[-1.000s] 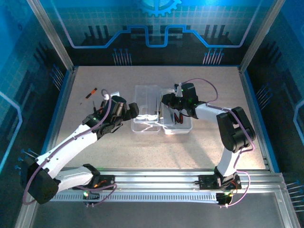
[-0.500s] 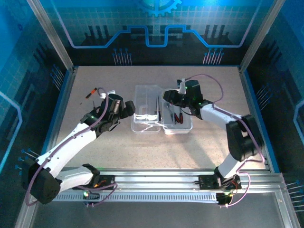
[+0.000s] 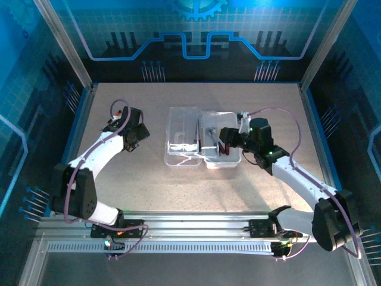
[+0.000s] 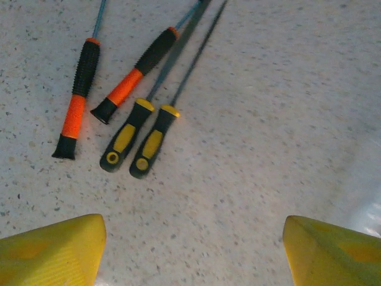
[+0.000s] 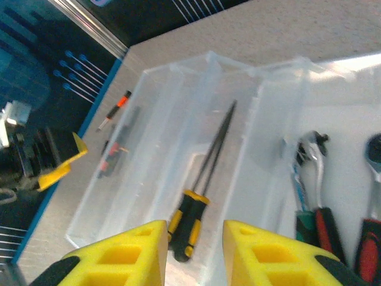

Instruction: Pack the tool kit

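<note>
**Open left pincer above four loose screwdrivers, left of the case**

Your left gripper [image 4: 193, 244] hangs with its yellow jaws wide apart and nothing between them, well to the left of the clear case [image 3: 181, 110]. Just beyond it lie the orange-and-black pair [image 4: 76, 98] and the yellow-and-black pair [image 4: 126, 136], handles towards the jaws. The yellow handles lie side by side, touching or nearly so. Your right gripper [image 5: 194, 250] hovers at the right side of the case, jaws narrowly parted and empty. Inside the case, the packed screwdrivers [image 5: 189, 220] lie in the half farther from this gripper and the red-handled ratchet wrenches in the nearer half.

Probable faults:
- With handles this close, a closing jaw may catch two tools or knock a neighbour askew.
- Round handles may roll on the smooth top.
- The thin shafts converge, so lifting one tool could drag another.
- The case looks light, and a nudge from either arm may shift it.

The table [image 3: 262, 179] is pale, speckled and flat. Around it stand blue patterned walls [image 3: 196, 24] on aluminium posts [image 3: 65, 47], with a rail [image 3: 196, 229] along the near edge
</note>
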